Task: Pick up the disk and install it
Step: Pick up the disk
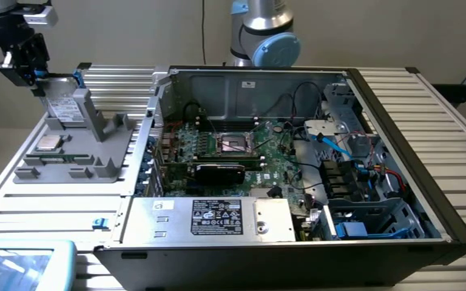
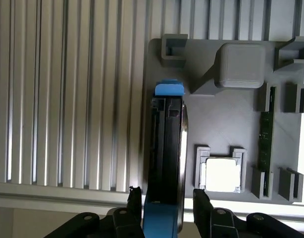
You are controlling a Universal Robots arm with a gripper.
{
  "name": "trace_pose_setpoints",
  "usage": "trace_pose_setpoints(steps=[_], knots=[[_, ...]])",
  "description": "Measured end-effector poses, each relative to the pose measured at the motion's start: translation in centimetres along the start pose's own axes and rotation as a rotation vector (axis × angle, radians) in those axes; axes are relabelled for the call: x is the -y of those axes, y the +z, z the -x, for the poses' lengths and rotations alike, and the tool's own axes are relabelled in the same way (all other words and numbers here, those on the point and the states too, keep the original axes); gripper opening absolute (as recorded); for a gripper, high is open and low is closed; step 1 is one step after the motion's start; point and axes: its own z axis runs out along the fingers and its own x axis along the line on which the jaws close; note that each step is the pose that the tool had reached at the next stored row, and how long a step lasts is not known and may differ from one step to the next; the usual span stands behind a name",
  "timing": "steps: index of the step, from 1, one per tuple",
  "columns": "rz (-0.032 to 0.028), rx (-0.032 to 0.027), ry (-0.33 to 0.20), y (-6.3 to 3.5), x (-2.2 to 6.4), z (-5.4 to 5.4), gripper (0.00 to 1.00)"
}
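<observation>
The disk stands on edge in a slot of the grey fixture at the exterior view's left, its white label facing out and its blue carrier frame showing along the top. My gripper hangs right over its upper end. From the wrist, the disk is seen edge-on as a dark slab with a blue tab. The gripper straddles it, one fingertip on each side with thin gaps, open and not gripping.
A small square silver chip and a memory stick lie in the fixture. The open computer case holds a motherboard, a silver box with a black label and a drive cage. The arm's base stands behind.
</observation>
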Motion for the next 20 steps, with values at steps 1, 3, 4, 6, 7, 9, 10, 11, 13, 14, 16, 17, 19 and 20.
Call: trace_pose_setpoints(steps=[1,3,4,6,7,9,10,11,13,14,16,17,19,20], knots=[[0.0000,0.0000,0.000,0.00,0.00,0.00,0.51],[0.0000,0.0000,0.000,0.00,0.00,0.00,0.44],[0.0000,0.0000,0.000,0.00,0.00,0.00,0.44],[0.0000,0.0000,0.000,0.00,0.00,0.00,0.44],[0.0000,0.0000,0.000,0.00,0.00,0.00,0.44],[0.0000,0.0006,0.000,0.00,0.00,0.01,0.44],[0.0000,0.0010,0.000,0.00,0.00,0.00,0.44],[0.0000,0.0010,0.000,0.00,0.00,0.00,0.44],[-0.0001,0.0010,0.000,0.00,0.00,0.00,0.44],[-0.0001,0.0010,0.000,0.00,0.00,0.00,0.44],[-0.0001,0.0011,0.000,0.00,0.00,0.00,0.44],[-0.0001,0.0011,0.000,0.00,0.00,0.00,0.44],[-0.0001,0.0011,0.000,0.00,0.00,0.00,0.44],[-0.0001,0.0013,0.000,0.00,0.00,0.01,0.42]])
